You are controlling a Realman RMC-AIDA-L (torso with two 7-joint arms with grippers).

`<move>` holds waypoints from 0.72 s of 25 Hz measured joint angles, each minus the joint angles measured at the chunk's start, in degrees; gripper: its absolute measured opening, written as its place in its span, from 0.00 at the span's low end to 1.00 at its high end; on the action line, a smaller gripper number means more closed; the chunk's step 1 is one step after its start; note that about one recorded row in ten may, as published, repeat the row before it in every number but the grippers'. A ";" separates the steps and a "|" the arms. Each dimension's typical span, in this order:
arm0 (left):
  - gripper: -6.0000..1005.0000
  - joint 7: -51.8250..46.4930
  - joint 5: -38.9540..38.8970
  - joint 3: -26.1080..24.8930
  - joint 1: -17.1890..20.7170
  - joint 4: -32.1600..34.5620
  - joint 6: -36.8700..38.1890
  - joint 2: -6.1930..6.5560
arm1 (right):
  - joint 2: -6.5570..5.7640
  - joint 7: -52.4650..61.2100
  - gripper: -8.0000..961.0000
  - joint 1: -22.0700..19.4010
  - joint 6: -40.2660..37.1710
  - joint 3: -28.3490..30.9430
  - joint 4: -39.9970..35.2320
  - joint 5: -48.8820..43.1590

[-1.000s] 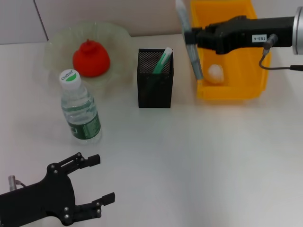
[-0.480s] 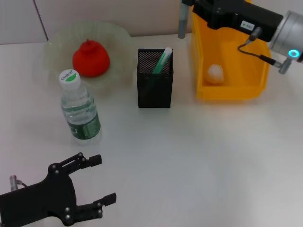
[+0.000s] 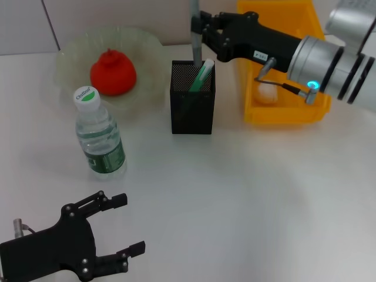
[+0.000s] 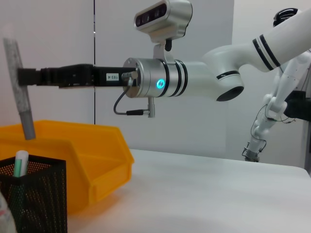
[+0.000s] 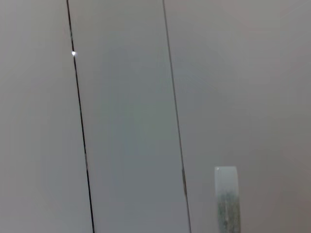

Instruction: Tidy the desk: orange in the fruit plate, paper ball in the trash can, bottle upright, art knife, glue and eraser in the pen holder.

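Knife held upright over the pen holder

Fingers of the right gripper (image 3: 202, 26) are clamped on a grey art knife (image 3: 194, 32), which stands nearly vertical with its lower end just above the open top of the black mesh pen holder (image 3: 192, 106). In the left wrist view the knife (image 4: 18, 87) leans slightly, its tip hanging over the holder (image 4: 34, 194) beside the yellow bin. The right arm reaches in from the right side, stretched almost level across the yellow trash bin (image 3: 285, 111), wrist ring lit blue.

One green-and-white glue stick (image 3: 201, 75) leans inside the holder. One white paper ball (image 3: 267, 92) lies in the bin. One orange (image 3: 113, 72) sits on the one clear green fruit plate (image 3: 70, 53) at the back left. One water bottle (image 3: 98, 134) stands upright in front of the plate, cap on.

The left gripper (image 3: 120, 229) rests low at the near left corner of the white table (image 3: 247, 200), fingers spread apart and grasping nothing, well apart from the bottle.
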 joint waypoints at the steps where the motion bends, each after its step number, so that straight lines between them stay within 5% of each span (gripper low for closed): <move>1: 0.86 0.03 0.03 0.00 0.00 0.00 0.00 0.00 | 0.02 -0.44 0.14 0.49 0.50 0.00 0.68 0.01; 18: 0.86 0.85 0.06 -0.01 0.04 -0.76 -0.10 0.00 | 0.24 -9.31 0.15 2.53 3.37 0.26 7.31 0.97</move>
